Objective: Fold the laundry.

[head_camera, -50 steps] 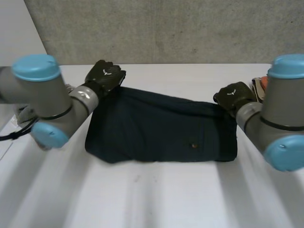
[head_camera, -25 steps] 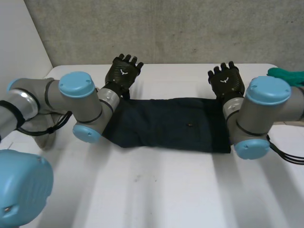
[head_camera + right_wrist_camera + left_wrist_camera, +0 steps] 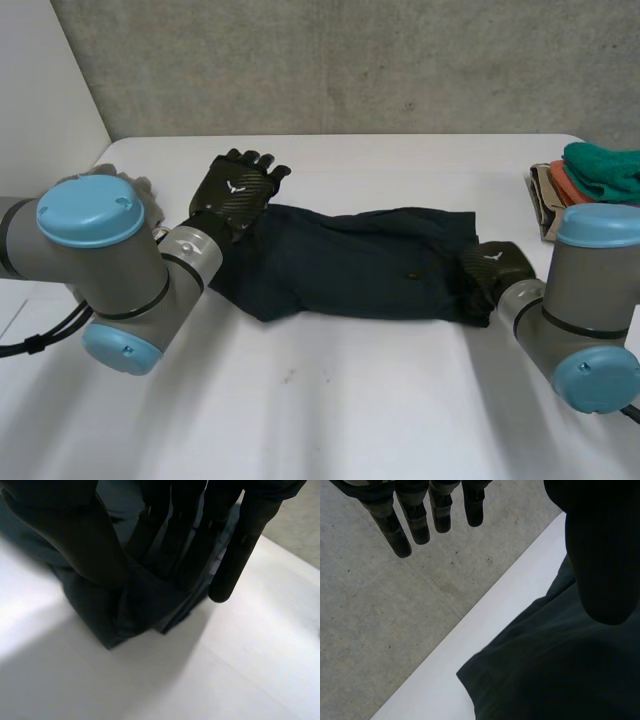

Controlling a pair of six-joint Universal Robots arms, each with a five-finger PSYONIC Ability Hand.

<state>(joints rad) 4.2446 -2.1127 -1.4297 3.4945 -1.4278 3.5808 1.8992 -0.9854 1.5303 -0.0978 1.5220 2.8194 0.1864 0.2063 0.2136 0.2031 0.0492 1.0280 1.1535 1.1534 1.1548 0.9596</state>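
Dark blue garment [image 3: 350, 262] lies across the middle of the table [image 3: 330, 410] as a long band, left to right, already doubled over. We judge a further fold to shorten it is due.

Right robot hand [image 3: 497, 268] sits low at the garment's right end. In its wrist view the thumb and fingers [image 3: 172, 540] close on a bunched layer of cloth there, with one finger lying off beside the edge. That pinch looks meant to lift the right end and carry it leftward.

Left robot hand [image 3: 232, 190] hovers over the far left corner, fingers [image 3: 415, 522] straight and spread, holding nothing — likely placed to steady that end or take it next.

A stack of folded cloths [image 3: 598, 175], green on top, sits at the far right edge — well apart from the work.
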